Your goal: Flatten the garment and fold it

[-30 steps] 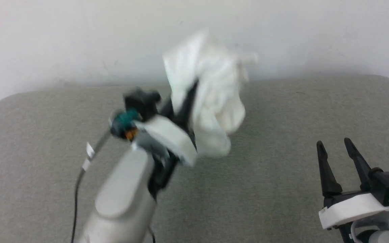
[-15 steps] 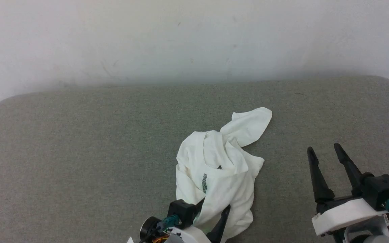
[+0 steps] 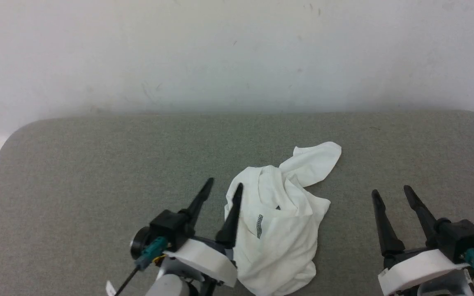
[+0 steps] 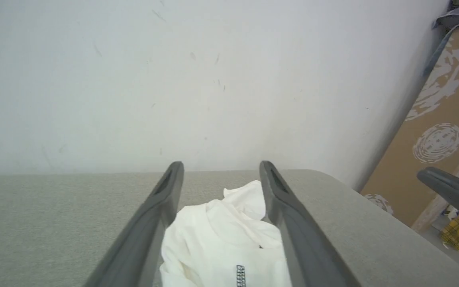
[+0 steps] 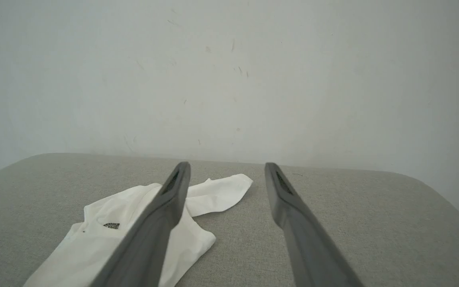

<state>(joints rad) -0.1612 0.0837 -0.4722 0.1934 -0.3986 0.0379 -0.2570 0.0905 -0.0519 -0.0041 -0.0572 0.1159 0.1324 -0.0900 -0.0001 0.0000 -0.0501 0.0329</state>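
left gripper (image 3: 225, 183) let go: a second ago it was clamped on the shirt (image 3: 280, 230), bunched up in the air at 12 o'clock. The shirt is now a crumpled heap on the table (image 3: 76, 164), centre toward 5 o'clock. The arm has pulled back, jaws wide, fingers at the heap's 9 o'clock edge. The head camera has tipped slightly.

Grey fabric bench (image 3: 76, 164), rounded corners, vs scuffed white wall (image 3: 220, 53); brown printed board (image 4: 432, 131) past bench end.
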